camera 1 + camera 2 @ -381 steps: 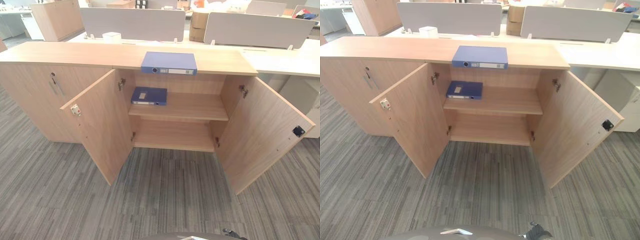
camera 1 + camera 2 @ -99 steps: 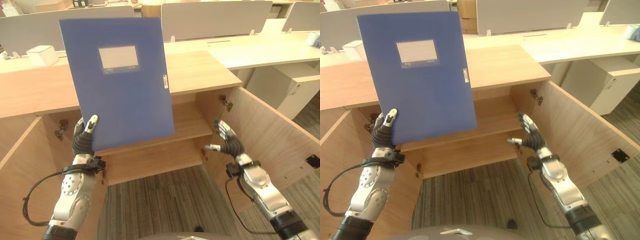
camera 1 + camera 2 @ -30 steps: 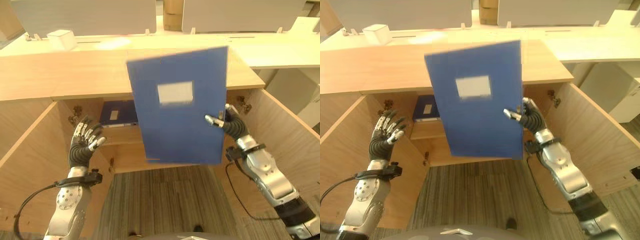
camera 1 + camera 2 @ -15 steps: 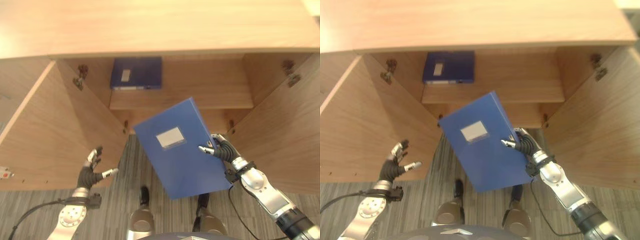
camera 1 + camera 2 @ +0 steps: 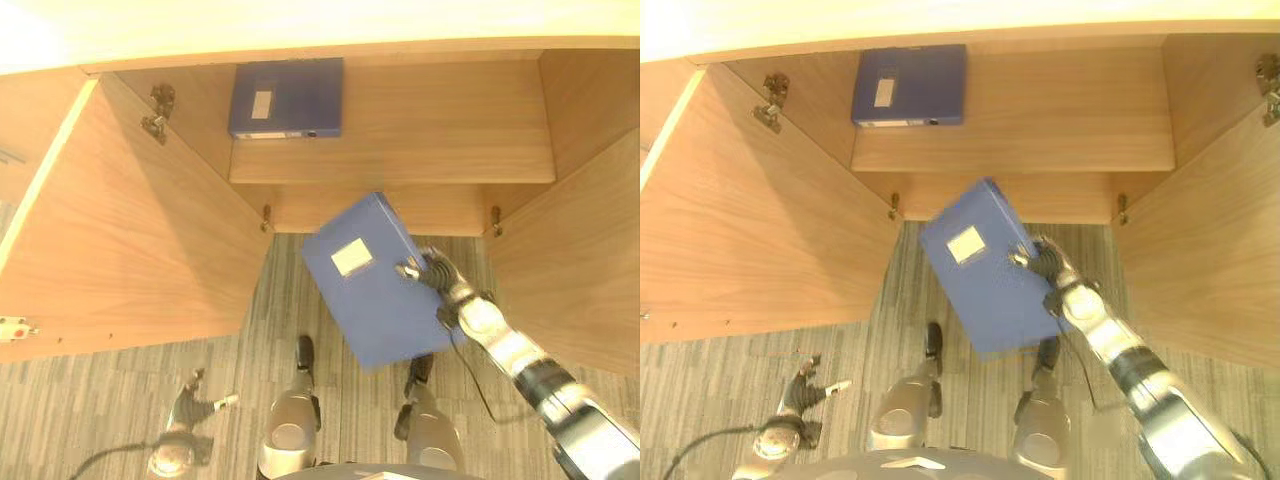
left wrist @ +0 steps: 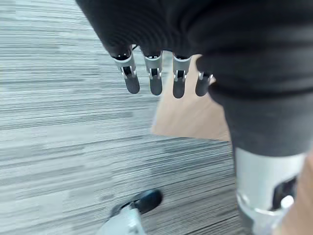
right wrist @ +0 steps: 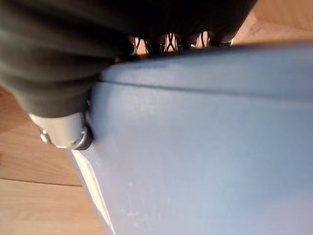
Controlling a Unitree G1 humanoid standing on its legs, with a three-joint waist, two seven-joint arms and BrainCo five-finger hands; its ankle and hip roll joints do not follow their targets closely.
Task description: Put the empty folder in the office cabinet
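My right hand (image 5: 436,277) is shut on a blue folder (image 5: 365,280) with a white label, pinching its right edge. The folder hangs tilted over the carpet, just in front of the open lower compartment (image 5: 430,208) of the wooden cabinet. In the right wrist view the folder's blue cover (image 7: 205,147) lies under my thumb (image 7: 63,133), with the fingers curled over its far edge. A second blue folder (image 5: 286,97) lies flat on the left of the upper shelf (image 5: 420,160). My left hand (image 5: 192,408) hangs low at the left, open, its straight fingers (image 6: 154,81) over the carpet.
Both cabinet doors stand open: the left door (image 5: 130,220) swings far out toward me, the right door (image 5: 585,270) flanks my right arm. Grey striped carpet (image 5: 100,400) covers the floor in front. The right part of the upper shelf is bare wood.
The view has tipped further down. My right hand has carried the folder closer to the lower compartment. My left hand has risen slightly.
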